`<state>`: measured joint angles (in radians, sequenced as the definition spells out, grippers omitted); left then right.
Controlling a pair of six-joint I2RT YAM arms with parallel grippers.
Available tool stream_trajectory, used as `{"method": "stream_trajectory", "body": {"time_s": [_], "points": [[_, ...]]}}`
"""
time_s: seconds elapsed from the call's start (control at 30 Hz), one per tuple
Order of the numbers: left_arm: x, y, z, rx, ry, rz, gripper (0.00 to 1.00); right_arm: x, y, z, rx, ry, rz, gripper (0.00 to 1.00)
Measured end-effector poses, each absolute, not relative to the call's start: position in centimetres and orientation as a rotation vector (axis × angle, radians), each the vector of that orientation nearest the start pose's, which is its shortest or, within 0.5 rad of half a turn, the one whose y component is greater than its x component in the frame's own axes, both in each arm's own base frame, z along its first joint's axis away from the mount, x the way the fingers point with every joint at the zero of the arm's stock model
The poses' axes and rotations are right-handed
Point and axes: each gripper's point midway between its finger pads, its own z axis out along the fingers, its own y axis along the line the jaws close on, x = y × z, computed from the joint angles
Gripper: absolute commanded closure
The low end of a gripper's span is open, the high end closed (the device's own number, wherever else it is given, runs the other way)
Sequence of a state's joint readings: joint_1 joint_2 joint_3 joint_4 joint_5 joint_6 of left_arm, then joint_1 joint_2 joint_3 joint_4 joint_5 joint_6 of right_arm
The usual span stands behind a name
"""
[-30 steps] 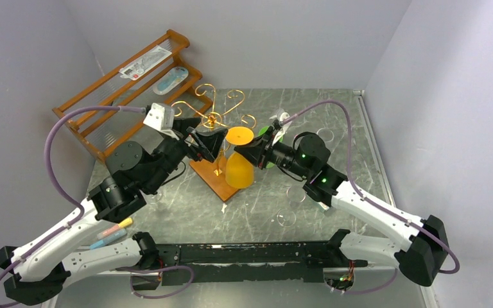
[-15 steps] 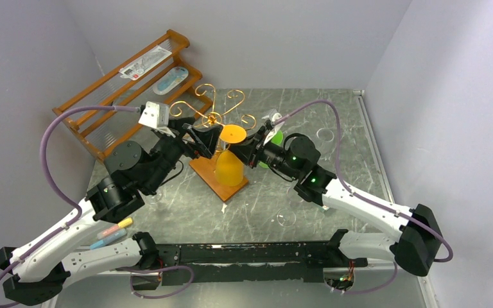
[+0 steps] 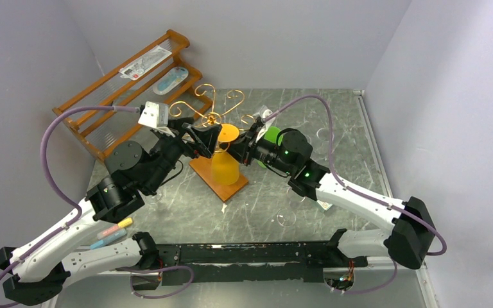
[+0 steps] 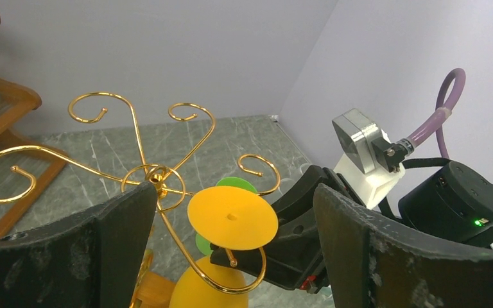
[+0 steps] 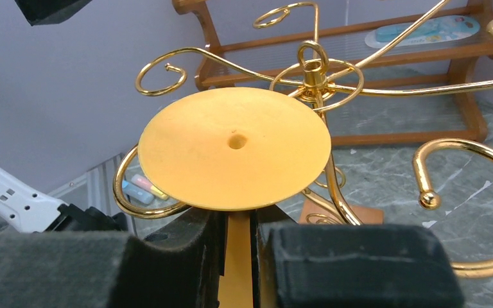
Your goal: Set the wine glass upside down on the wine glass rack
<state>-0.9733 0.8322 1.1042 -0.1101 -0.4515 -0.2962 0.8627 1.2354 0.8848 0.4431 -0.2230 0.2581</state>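
The gold wine glass rack (image 3: 213, 119) stands dead centre; the orange wine glass (image 3: 223, 168) is inverted, stem upright, foot just over the nearest scroll, seemingly inside its curl. The right gripper (image 5: 237, 247) pinches the stem from the right; the left gripper (image 3: 207, 138) gapes wide alongside

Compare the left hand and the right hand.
The right hand is shut on the stem of the orange wine glass; the left hand is open and holds nothing. The right hand sits right of the gold rack, the left hand left of it. Both are black and point at the rack.
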Motion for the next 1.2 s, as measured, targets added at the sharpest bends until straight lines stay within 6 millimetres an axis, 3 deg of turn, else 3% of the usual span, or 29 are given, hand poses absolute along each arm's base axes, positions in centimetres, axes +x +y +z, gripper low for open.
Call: {"method": "stream_trajectory", "body": {"time_s": [1.2], "points": [[22.6,-21.7,42.2,0.107,1.498,-0.724,0.05,21.6,37.6,31.6,-0.899,1.339,1.130,1.00]]}}
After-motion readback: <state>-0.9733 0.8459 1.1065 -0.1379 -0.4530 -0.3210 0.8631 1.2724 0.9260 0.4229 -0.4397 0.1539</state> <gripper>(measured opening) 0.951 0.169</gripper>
